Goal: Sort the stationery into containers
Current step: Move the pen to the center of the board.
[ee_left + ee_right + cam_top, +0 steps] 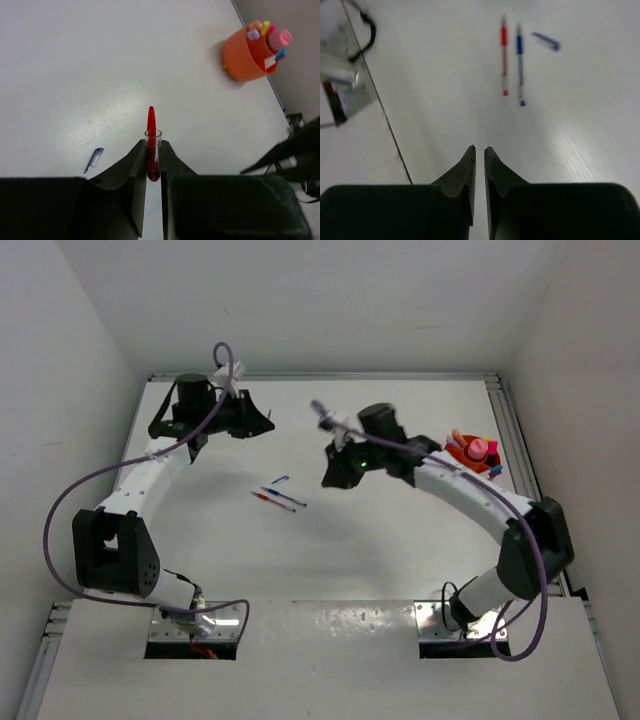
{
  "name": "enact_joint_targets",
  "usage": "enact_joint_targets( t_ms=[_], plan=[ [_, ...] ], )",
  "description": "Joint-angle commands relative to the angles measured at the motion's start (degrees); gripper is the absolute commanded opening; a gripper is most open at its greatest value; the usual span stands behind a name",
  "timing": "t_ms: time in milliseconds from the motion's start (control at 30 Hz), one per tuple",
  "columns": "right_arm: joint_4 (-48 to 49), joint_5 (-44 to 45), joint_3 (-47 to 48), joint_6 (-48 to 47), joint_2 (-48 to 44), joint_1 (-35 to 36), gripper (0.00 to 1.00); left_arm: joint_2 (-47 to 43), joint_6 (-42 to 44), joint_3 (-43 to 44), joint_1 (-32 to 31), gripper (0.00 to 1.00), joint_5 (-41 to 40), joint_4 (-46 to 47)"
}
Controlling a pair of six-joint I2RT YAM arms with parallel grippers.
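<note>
My left gripper (152,145) is shut on a small red pen cap (151,122) with a clear sleeve, held above the table at the far left (260,425). The orange bowl (245,52) stands at the far right (472,455) with several markers and a pink-capped bottle (280,37) in it. A red pen (504,55) and a blue pen (520,65) lie side by side mid-table (278,500), with a blue cap (546,41) beside them. My right gripper (479,150) is shut and empty, hovering right of the pens (333,475).
A metal bracket with a black cable (342,82) sits at the table's near edge. A rail (515,440) runs along the right edge beside the bowl. The blue cap also shows in the left wrist view (95,157).
</note>
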Motion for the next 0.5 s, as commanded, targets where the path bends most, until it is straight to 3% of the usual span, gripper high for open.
enact_joint_targets(
  t_ms=[0, 167, 467],
  plan=[
    [-1.9, 2.5, 4.7, -13.2, 4.5, 7.6, 0.11, -4.0, -3.3, -0.7, 4.5, 0.0, 1.6, 3.8],
    [0.2, 9.1, 10.0, -15.8, 15.2, 15.2, 0.13, -6.1, -1.2, -0.2, 10.1, 0.0, 1.1, 1.3],
    [1.8, 15.3, 17.9, -14.7, 28.4, 18.7, 0.14, -6.7, -0.4, -0.8, 17.7, 0.0, 3.4, -0.5]
  ],
)
